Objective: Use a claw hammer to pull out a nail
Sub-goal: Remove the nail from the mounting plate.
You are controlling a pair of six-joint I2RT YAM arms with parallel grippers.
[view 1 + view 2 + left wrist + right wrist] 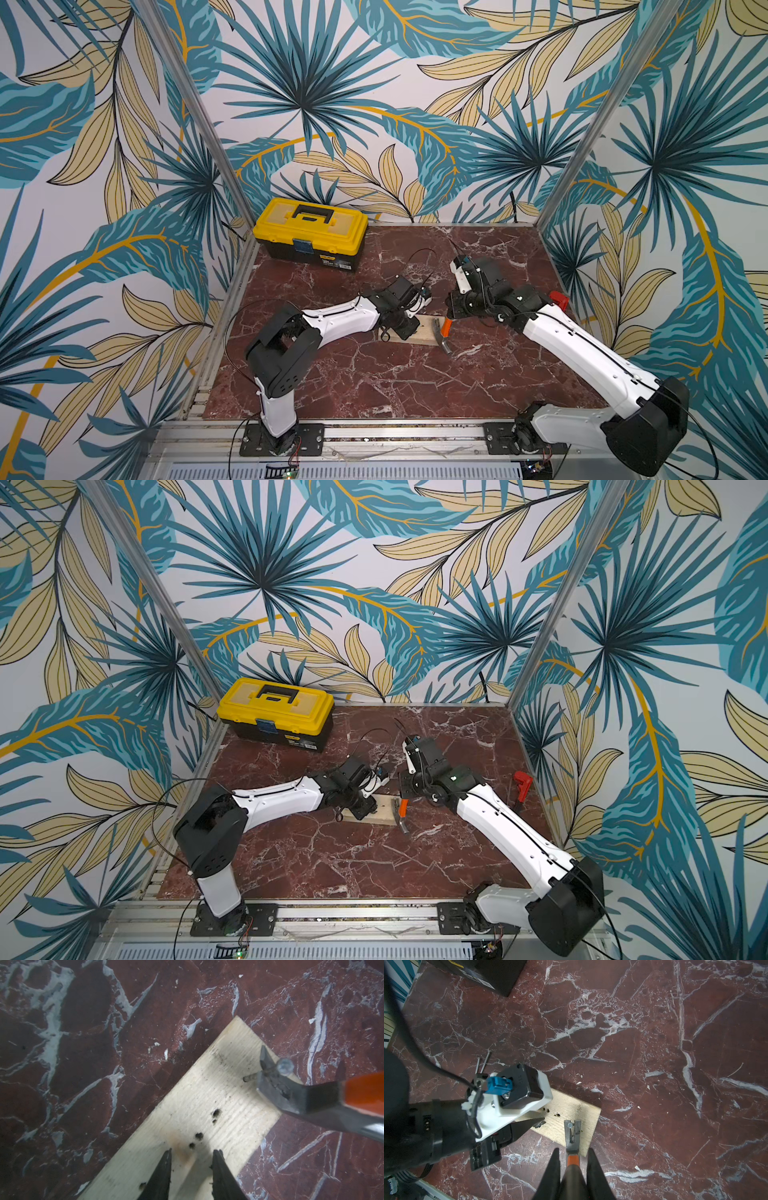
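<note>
A pale wooden board [419, 333] [207, 1105] lies mid-table. The nail [285, 1067] [570, 1125] sticks out of it near one end, its shank leaning. The claw hammer [444, 332] [402, 810] has its forked claw [274, 1086] [572, 1132] hooked round the nail under its head. My right gripper [574, 1150] [455, 311] is shut on the hammer's black lower shaft, just behind the orange part. My left gripper [193, 1151] [409, 328] points down at the board's other end, its jaws apart with nothing between them, tips on or just above the wood.
A yellow and black toolbox [309, 232] [276, 717] stands at the back left. A red-headed tool [559, 301] [523, 783] lies by the right wall behind my right arm. Two loose nails [483, 1062] lie on the marble beyond my left wrist. Several old nail holes [216, 1113] dot the board.
</note>
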